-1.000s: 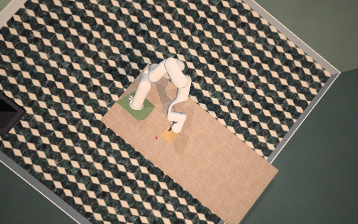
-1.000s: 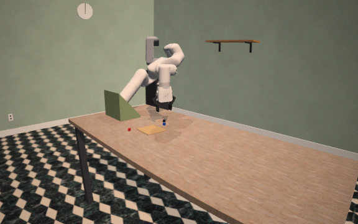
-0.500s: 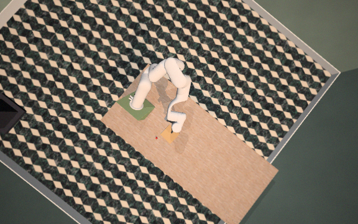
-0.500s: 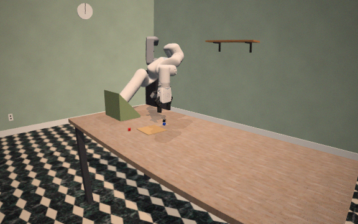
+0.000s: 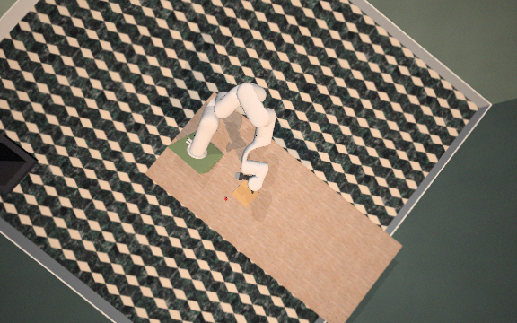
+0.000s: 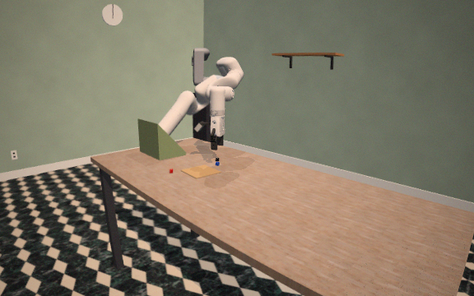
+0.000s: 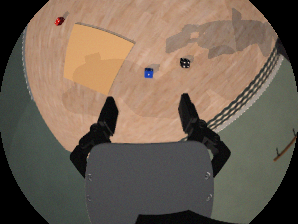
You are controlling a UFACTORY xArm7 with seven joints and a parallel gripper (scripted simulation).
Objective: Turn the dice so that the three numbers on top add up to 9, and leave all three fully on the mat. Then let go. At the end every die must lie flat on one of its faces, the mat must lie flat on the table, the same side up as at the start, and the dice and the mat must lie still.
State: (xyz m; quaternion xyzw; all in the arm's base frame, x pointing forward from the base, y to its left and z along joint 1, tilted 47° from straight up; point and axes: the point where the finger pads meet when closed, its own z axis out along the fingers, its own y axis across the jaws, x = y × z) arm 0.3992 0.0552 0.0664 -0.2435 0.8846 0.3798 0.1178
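The square orange-yellow mat lies flat on the table, with no die on it. A red die lies on the table beside the mat. A blue die lies off the mat's opposite side, and one pip seems to show on it. A black die lies near the blue one, farther from the mat; its pips are too small to count surely. Both are hidden in the top view. My gripper is open and empty, above the table near these two dice.
The wooden table carries a green wedge-shaped block beside the arm's lower part. A wall shelf is high behind the table. Shadows of the arm fall across the mat and the table.
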